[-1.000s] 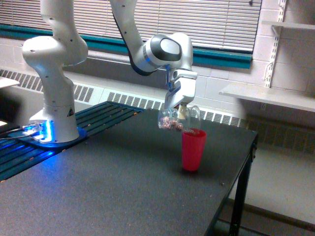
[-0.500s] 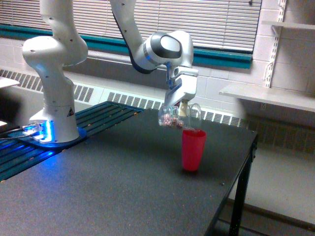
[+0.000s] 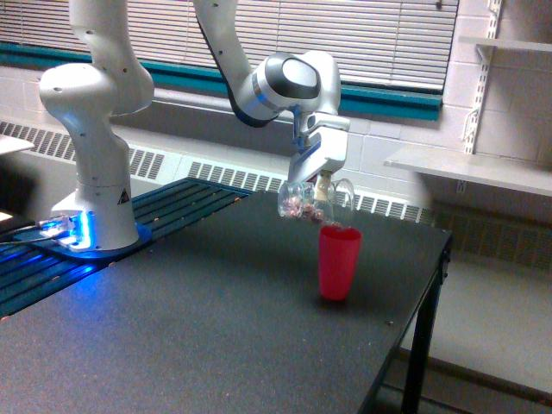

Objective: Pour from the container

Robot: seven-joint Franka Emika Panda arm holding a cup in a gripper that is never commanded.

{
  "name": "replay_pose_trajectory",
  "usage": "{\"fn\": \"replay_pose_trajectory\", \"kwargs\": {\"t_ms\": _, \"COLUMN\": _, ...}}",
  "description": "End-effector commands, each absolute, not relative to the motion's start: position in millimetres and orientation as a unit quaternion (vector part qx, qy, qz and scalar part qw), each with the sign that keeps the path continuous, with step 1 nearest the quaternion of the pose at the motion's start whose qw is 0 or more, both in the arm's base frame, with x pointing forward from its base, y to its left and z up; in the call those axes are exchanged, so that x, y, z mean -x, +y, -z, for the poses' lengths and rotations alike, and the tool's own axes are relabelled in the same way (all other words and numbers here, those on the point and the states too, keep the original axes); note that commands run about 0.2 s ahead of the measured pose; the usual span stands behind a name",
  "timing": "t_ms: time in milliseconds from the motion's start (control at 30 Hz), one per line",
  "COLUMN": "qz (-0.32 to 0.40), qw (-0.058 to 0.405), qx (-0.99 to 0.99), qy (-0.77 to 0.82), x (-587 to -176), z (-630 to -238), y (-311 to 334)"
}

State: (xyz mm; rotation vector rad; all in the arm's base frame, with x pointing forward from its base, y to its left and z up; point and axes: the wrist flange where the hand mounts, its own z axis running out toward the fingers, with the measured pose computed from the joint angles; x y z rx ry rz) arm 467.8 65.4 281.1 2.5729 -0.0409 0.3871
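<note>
Pincer [image 3: 320, 185] around tilted clear container [image 3: 302, 203]

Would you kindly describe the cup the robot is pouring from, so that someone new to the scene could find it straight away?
Start at the dark table and find the pink-red cup standing near its far edge. Just above that cup's rim, the gripper of the white arm holds the container, tipped on its side. Unlike the opaque cup below, it is see-through, with small reddish-brown bits visible inside.

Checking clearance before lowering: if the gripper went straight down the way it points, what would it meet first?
Probably the pink cup: the gripper, holding the tilted clear cup, hangs just above its rim, though depth is uncertain.
</note>
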Motion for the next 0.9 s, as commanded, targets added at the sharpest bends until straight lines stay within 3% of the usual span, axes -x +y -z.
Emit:
{"fn": "replay_pose_trajectory", "kwargs": {"t_ms": 33, "qz": -0.143, "qw": 0.275, "qx": -0.951, "qy": 0.001, "x": -470.3, "z": -286.4, "y": 69.1}}
{"fn": "replay_pose_trajectory", "kwargs": {"t_ms": 900, "qz": -0.131, "qw": 0.284, "qx": -0.950, "qy": 0.007, "x": -464.8, "z": -278.8, "y": 65.3}}
